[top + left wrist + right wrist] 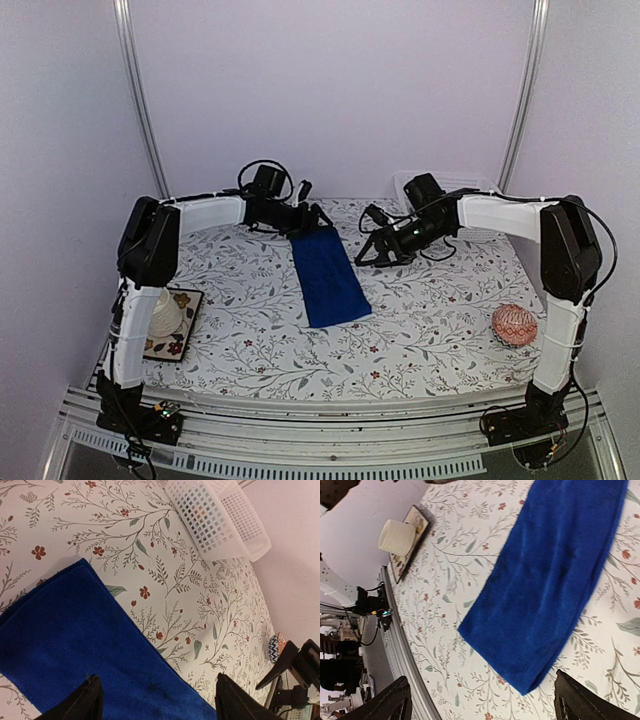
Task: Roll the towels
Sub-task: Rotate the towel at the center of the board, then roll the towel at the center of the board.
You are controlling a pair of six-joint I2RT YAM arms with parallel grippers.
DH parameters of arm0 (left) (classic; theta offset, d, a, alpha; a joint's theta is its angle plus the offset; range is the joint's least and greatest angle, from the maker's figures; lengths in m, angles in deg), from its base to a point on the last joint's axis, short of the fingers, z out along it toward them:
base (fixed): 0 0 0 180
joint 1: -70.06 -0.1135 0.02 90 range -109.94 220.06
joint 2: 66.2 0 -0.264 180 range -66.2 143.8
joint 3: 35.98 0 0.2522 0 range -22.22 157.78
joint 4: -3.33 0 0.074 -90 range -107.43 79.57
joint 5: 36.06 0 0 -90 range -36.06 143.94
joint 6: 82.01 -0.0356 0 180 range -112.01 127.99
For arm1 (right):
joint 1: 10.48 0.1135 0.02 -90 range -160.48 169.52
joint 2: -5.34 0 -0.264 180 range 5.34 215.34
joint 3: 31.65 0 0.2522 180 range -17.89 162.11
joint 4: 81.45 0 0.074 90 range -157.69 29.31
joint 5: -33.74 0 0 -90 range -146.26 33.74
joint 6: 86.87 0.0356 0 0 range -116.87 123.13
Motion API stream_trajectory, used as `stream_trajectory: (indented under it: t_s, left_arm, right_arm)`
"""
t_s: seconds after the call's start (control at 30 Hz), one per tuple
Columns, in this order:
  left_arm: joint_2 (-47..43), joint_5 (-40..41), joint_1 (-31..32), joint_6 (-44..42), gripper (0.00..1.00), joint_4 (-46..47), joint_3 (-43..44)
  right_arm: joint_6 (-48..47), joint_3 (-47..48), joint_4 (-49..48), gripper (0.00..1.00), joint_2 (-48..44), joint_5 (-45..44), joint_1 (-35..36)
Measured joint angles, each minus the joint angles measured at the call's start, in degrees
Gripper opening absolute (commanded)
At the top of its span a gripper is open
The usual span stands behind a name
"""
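A floral surface [250, 340] is enclosed by pale walls, the royal-blue towel [328, 275] laid flat (unrolled) at its middle. A white basket [220, 520] is partly hidden behind the right arm in the top view. The left pincer [157, 705] and right pincer [485, 705] are seen with fingers apart near the towel's far end, a patterned bowl [514, 325] lying well aside.
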Motion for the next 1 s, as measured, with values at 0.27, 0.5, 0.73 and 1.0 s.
stream_trajectory:
  t_s: [0.27,0.5,0.73,1.0]
  left_arm:
    - [-3.69,-3.04,1.51,-0.13,0.77,2.25,-8.15]
    - [-16.06,-5.38,4.09,-1.36,0.77,5.16,-29.16]
    - [-22.84,-6.03,5.27,-3.43,0.80,8.87,-38.16]
    - [-25.97,-4.22,8.57,-8.31,0.97,10.84,-45.20]
  right_arm:
    - [-2.34,-5.53,-1.36,0.99,0.24,11.98,0.94]
    - [-2.73,-8.74,-1.53,0.99,1.60,16.00,2.51]
    - [-1.46,-9.81,-3.63,0.99,5.20,14.40,3.19]
    - [0.09,-11.08,-4.92,0.99,6.86,12.63,3.15]
